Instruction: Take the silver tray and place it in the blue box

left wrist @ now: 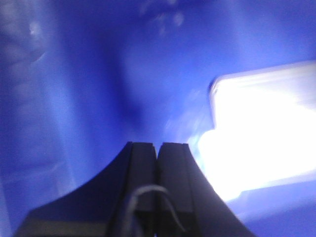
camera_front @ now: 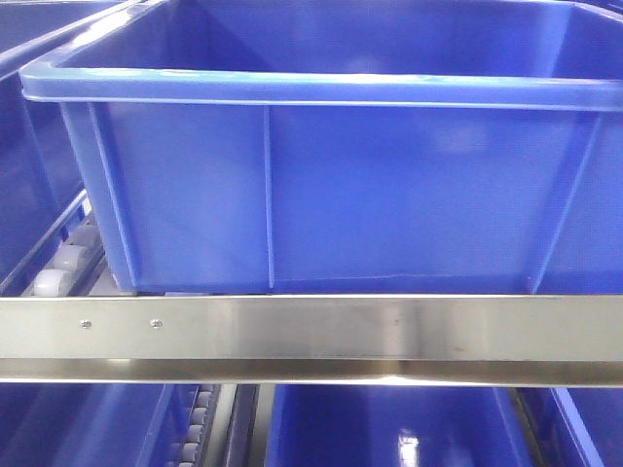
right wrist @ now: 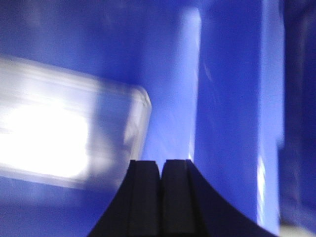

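Both wrist views look down onto a blue floor; the silver tray (left wrist: 261, 133) lies at two o'clock from the left gripper (left wrist: 158, 148), and at ten o'clock from the right gripper (right wrist: 160, 165); both jaw pairs are pressed together, empty; its long axis runs roughly nine-to-three; neither arm looks clearly nearer.

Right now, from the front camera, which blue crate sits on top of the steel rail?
The big blue box with the thick pale rim, resting above the steel rail; another crate sits beside it at the left, the rest below it.

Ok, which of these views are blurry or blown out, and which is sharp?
Front view: fairly sharp, mild sheen on the blue box rim and the steel rail. Left wrist view: blurred, with the silver tray glaring to near white beside the left claw. Right wrist view: blurred, tray overexposed beside the right claw.
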Tool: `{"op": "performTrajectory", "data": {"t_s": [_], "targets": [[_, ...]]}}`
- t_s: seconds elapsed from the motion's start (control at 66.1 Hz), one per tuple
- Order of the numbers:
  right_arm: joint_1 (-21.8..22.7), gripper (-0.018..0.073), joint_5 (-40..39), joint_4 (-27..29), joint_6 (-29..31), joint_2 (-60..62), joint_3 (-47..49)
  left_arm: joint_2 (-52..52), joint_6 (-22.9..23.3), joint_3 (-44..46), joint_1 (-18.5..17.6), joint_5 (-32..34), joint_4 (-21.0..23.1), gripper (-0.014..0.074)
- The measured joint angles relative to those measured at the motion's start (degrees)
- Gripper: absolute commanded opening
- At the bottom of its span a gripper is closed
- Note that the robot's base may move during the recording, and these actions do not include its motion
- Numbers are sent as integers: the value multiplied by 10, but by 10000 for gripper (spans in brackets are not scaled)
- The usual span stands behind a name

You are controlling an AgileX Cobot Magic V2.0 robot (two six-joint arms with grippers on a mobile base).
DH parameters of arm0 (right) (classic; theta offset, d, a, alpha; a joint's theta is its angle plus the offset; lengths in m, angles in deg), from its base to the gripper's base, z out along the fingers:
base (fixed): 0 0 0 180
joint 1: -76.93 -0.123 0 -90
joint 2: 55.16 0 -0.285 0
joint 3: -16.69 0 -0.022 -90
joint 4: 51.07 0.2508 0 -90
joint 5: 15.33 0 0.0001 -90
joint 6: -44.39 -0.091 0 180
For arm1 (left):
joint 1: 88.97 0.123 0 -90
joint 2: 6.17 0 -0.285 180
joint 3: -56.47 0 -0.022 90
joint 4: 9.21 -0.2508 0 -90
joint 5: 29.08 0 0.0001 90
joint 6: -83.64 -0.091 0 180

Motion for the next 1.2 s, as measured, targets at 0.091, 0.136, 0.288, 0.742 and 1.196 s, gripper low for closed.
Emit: {"op": "performTrajectory", "data": {"t_s": [0.091,0.136,0.288,0.742,1.196], "targets": [[0,55,-15,0,0,32,-41,-45,-3,-50,0,10,3,-93],[0,55,-23,0,0,52,-63,-74,-4,-80,0,20,4,-94],[0,55,-57,0,1,128,-134,-178,-4,-220,0,82,17,-94],[0,55,-189,0,1,449,-393,-557,-4,-626,0,326,43,-94],[0,55,-279,-12,33,711,-557,-765,-4,-762,0,384,42,-95]]}}
